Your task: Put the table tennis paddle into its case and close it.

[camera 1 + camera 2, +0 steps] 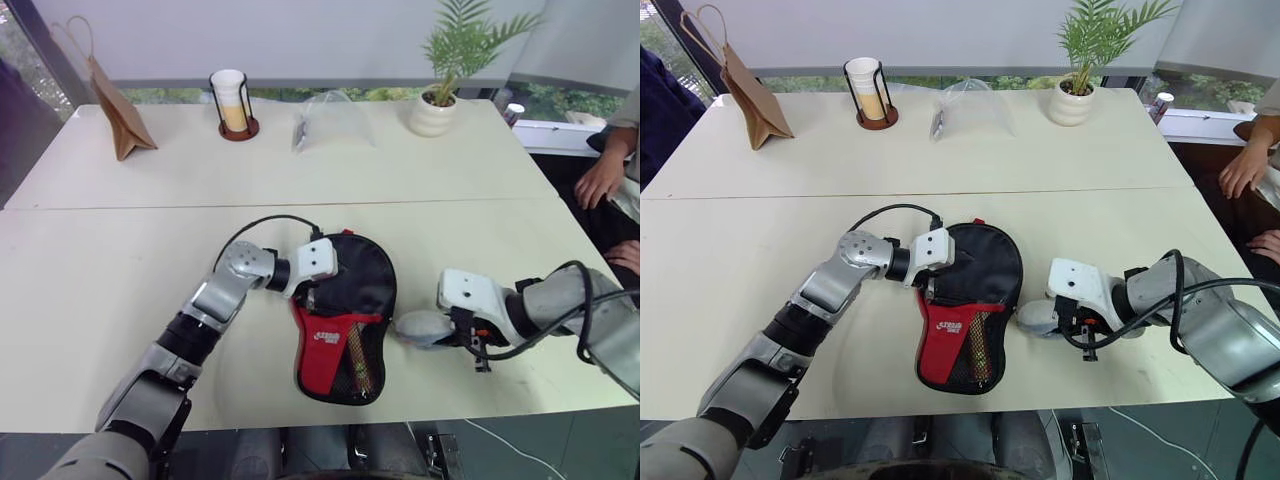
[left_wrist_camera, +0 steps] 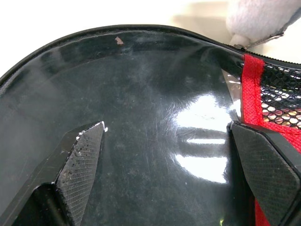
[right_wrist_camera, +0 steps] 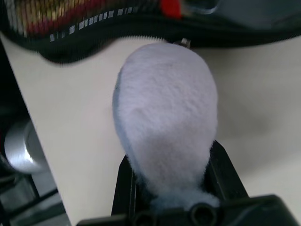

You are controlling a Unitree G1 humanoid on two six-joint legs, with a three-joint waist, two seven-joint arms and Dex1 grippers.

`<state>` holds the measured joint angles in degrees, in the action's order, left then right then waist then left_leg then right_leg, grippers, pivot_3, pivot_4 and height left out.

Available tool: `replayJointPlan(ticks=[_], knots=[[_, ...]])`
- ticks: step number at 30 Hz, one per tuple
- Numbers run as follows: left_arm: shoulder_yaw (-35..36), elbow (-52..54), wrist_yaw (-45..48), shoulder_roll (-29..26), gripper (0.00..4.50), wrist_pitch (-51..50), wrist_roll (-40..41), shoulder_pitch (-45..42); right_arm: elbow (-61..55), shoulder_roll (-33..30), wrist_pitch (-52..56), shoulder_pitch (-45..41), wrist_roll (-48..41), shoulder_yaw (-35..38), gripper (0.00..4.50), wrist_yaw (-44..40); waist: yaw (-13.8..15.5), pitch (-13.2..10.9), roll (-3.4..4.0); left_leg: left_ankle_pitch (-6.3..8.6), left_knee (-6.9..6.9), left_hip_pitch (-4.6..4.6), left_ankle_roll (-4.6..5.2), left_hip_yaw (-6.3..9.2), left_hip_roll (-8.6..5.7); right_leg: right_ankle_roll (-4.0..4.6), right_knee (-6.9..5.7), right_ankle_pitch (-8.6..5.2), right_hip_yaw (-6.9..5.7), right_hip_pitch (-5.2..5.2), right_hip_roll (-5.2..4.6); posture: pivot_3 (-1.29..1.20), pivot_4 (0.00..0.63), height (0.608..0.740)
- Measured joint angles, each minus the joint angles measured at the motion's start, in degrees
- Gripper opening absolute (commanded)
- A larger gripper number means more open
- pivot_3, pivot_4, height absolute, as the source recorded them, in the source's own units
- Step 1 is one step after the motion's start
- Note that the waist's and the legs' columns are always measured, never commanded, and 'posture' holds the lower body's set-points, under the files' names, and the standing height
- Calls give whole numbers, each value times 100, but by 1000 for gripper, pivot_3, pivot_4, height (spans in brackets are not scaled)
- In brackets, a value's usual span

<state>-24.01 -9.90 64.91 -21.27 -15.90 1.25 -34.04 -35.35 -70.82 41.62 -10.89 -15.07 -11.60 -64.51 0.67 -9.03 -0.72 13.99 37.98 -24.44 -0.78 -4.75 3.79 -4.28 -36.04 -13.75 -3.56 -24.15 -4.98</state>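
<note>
Spanning the whole scene, a pale table (image 1: 120,290) carries every item below.

Left arm: reaches in from the near left edge, forearm angled up and toward the middle, wrist bent across so the left gripper (image 1: 312,297) lies over the upper left rim of the case. Its fingers (image 2: 84,160) stand wide apart, pads resting on or just above the glossy black face, nothing held between them.

Right arm: enters from the right edge, forearm running across toward the middle, wrist tipped down at the tabletop. The right gripper (image 1: 1065,322) is clamped narrowly on the end of a grey fuzzy pouch (image 3: 164,117), whose far tip lies just beside the case's zip edge.

Case (image 1: 345,320): paddle-shaped, black, with red lower panel, white logo and mesh pocket; flat on the table near the front edge, between the two grippers.

Table tennis paddle: cannot be told apart from the case.

Far edge, left to right: brown paper bag (image 1: 118,115), cup in a wire holder (image 1: 232,103), clear plastic bag (image 1: 330,120), potted plant (image 1: 440,95).

Person's hand (image 1: 600,180): at the right margin.
</note>
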Motion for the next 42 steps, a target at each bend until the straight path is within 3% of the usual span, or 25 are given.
replayJointPlan(ticks=[12, 19, 26, 31, 42], knots=[[-49, 19, 35, 1, 4480, -5, 1, 7, -33, -157, -713, 383, 273, 96, 62, -62, 8, 7, -2, 0, 0, 5, 0, 2, 0, -1, 3, -1, -1, 7, -1, 0, 150, 740], [-57, 19, 1, -6, 4480, -42, 0, 51, -522, 392, 1530, 76, -457, 96, 62, 302, 5, 66, -22, 1, -1, 5, 1, 6, 1, 3, 2, -2, -3, 7, 0, 0, 150, 740], [-83, 34, -10, -47, 4480, -74, 0, 69, -784, 1825, 4609, -274, -2014, 701, 62, 806, 3, 107, -40, 4, -6, 8, 5, 12, 3, 11, 1, -6, -6, 9, 0, 0, 150, 740], [-97, 74, -24, -57, 4480, -107, 0, 75, -702, 1904, 5050, -224, -2896, 918, 62, 1328, -1, 108, -39, 5, -7, 8, 6, 12, 3, 11, 2, -6, -6, 8, -2, 0, 150, 740], [-123, 213, -112, -57, 4480, -134, -1, 162, -623, 1269, 5031, -151, -3815, 820, 62, 1824, 3, 109, -39, 7, -10, 8, 10, 11, 1, 10, 8, -8, -6, 7, -6, 0, 150, 740]])
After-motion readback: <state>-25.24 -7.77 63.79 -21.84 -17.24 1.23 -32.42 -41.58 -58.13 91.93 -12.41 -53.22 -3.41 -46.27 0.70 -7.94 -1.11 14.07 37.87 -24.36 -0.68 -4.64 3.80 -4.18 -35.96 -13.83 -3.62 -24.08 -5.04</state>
